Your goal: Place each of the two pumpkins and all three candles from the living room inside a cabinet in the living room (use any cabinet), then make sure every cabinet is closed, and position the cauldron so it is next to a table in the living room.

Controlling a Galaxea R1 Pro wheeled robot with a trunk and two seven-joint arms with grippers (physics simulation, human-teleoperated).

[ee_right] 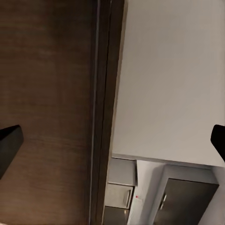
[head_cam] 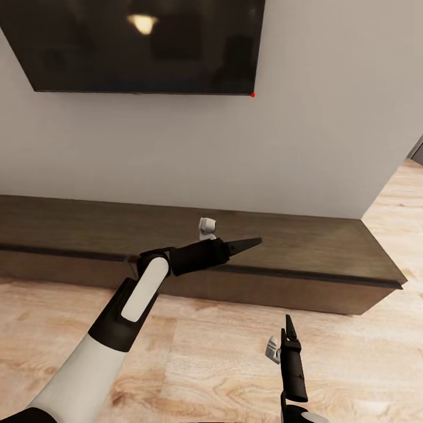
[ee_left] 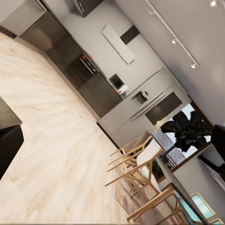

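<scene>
The cabinet point(head_cam: 317, 249) is a long low dark-brown unit along the white wall, and its drawer fronts look flush and shut. My left gripper point(head_cam: 256, 241) reaches out to the right in front of the cabinet's top edge; one dark fingertip point(ee_left: 9, 150) sits at the rim of the left wrist view, jaws apart and empty. Lower, over the floor, my right gripper point(head_cam: 289, 329) points toward the cabinet. Its fingertips point(ee_right: 9, 145) stand wide apart, with the brown cabinet point(ee_right: 47, 93) between them and nothing held. The pumpkins, candles and cauldron are out of view.
A black television point(head_cam: 141, 41) hangs on the wall above the cabinet. Pale wood floor point(head_cam: 205, 358) runs in front and past the cabinet's right end point(head_cam: 399, 276). The left wrist view looks across open floor to a kitchen with wooden stools point(ee_left: 140, 164).
</scene>
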